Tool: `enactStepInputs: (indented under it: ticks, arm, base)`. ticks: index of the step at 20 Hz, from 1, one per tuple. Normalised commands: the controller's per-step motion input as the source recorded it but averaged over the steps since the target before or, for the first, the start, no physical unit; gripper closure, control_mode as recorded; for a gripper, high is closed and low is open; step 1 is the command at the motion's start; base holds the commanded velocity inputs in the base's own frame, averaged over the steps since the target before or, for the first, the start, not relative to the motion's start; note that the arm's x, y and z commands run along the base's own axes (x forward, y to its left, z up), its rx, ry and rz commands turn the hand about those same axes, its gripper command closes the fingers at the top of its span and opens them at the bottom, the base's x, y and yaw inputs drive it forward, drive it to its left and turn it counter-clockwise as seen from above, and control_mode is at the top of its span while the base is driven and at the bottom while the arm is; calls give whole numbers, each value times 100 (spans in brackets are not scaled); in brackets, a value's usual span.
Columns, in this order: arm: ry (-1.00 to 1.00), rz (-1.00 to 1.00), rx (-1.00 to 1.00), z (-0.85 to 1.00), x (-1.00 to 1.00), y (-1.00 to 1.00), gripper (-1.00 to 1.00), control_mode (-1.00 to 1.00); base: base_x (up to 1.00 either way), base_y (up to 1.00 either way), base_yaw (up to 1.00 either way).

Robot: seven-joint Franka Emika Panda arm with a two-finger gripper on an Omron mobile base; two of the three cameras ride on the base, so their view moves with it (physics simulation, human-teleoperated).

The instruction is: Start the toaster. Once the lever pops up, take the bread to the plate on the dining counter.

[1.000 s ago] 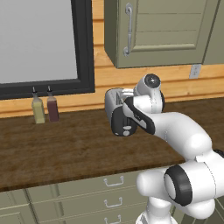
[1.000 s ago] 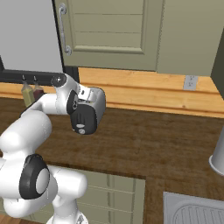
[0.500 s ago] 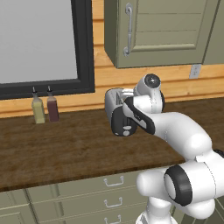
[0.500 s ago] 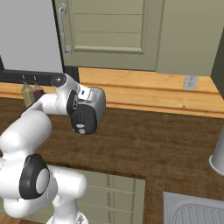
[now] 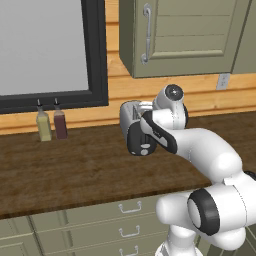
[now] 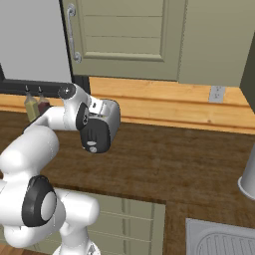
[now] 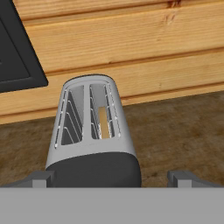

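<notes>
The chrome toaster (image 7: 89, 131) stands on the dark wooden worktop (image 5: 75, 170) against the plank wall, its glossy black end face (image 5: 139, 141) turned towards me. A tan slice of bread (image 7: 103, 123) sits down in its right slot; the left slot looks bare. My gripper (image 7: 111, 179) hovers over the black end, open wide, one fingertip on each side of the toaster (image 6: 102, 124) and touching nothing. The arm's wrist hides part of the toaster body in both base views. I cannot make out the lever. The plate and the dining counter are out of view.
Two small bottles (image 5: 44, 125) (image 5: 60, 123) stand left of the toaster under a dark-framed window (image 5: 95, 50). A wall cabinet (image 5: 185, 35) hangs above. A sink (image 6: 224, 241) and a grey vessel (image 6: 249, 174) lie to the right. Drawers (image 5: 130, 207) sit below the worktop.
</notes>
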Motion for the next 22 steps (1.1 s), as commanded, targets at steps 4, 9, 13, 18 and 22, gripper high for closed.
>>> enactStepInputs:
  ticks: [4, 9, 13, 18, 22]
  arm:
    - [0, 0, 0, 0, 0, 0, -100, -100]
    - [0, 0, 0, 0, 0, 0, -100, -100]
    - [0, 0, 0, 0, 0, 0, -100, -100]
    - [0, 0, 0, 0, 0, 0, -100, -100]
    - [0, 0, 0, 0, 0, 0, -100, -100]
  base:
    - [0, 0, 0]
    - [0, 0, 0]
    - [0, 0, 0]
    - [0, 0, 0]
    - [0, 0, 0]
